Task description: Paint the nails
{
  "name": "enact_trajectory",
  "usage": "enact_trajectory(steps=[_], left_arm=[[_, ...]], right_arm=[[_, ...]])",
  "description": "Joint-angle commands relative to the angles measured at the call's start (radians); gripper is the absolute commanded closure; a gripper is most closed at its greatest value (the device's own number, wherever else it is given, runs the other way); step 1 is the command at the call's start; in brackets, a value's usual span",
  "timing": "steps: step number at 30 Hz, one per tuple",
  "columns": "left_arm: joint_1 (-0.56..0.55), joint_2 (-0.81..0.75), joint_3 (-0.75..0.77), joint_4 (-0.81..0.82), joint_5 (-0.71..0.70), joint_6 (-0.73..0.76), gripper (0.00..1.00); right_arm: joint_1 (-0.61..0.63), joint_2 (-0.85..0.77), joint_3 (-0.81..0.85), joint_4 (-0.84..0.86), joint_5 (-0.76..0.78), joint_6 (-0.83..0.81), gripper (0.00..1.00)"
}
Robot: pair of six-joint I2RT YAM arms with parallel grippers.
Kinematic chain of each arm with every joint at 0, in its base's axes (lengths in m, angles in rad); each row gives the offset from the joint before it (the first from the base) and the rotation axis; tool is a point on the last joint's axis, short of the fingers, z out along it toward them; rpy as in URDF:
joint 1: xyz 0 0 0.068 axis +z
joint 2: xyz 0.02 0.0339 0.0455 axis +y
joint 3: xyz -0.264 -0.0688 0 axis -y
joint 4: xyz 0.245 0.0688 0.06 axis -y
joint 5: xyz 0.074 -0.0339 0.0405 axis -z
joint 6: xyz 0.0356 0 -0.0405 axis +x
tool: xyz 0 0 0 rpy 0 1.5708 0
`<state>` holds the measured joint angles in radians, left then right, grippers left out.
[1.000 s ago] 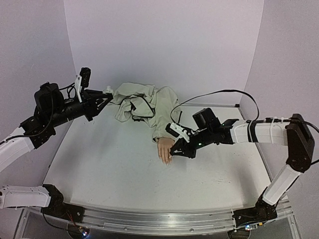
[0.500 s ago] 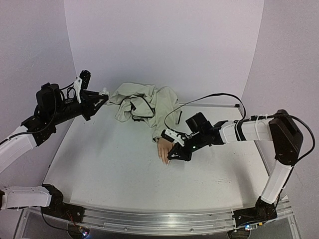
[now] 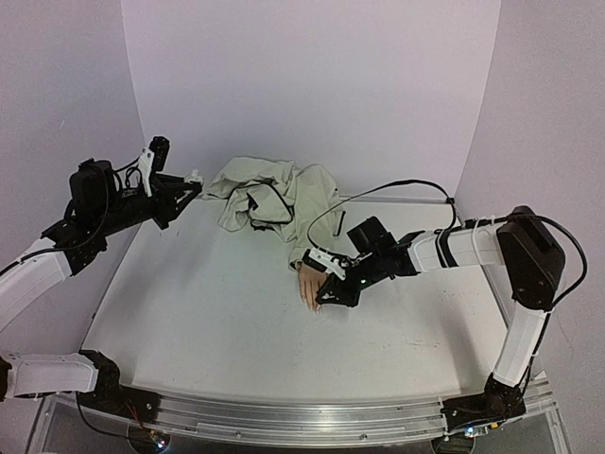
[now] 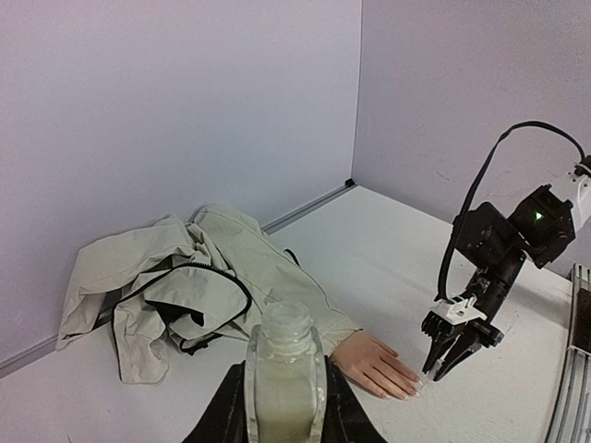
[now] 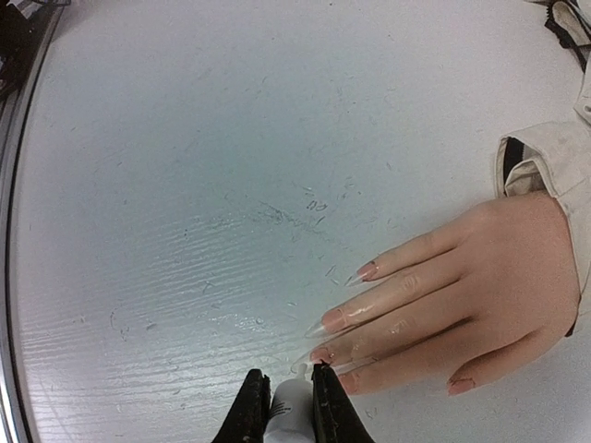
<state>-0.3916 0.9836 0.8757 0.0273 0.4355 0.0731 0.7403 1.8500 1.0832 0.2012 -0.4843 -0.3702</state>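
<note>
You'll see the mannequin hand (image 5: 480, 277) has smooth, faintly shiny, plastic-looking skin, and its nails (image 5: 367, 270) are glossy and partly clear. The jacket (image 4: 185, 277) is matt, crumpled beige cloth, while the table (image 5: 185, 185) is matt white with fine scratches. The bottle (image 4: 284, 378) looks frosted and translucent, the white handle (image 5: 289, 406) smooth, and the rail (image 3: 302, 416) brushed metal.

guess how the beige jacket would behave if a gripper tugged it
Probably floppy: the jacket lies crumpled in loose folds. Its cuff wraps the wrist of the mannequin hand, so a tug might shift that too.
</note>
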Motion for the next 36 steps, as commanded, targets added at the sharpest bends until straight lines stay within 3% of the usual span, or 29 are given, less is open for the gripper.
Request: enact_trajectory(steps=[1,36], left_arm=[[0.008,-0.005,0.011,0.073,0.026,-0.009,1.00],[0.010,0.003,0.009,0.076,0.053,-0.025,1.00]], right_arm=[[0.001,0.018,0.040,-0.002,0.010,-0.010,1.00],[0.002,0.040,0.046,-0.006,0.014,-0.012,1.00]])
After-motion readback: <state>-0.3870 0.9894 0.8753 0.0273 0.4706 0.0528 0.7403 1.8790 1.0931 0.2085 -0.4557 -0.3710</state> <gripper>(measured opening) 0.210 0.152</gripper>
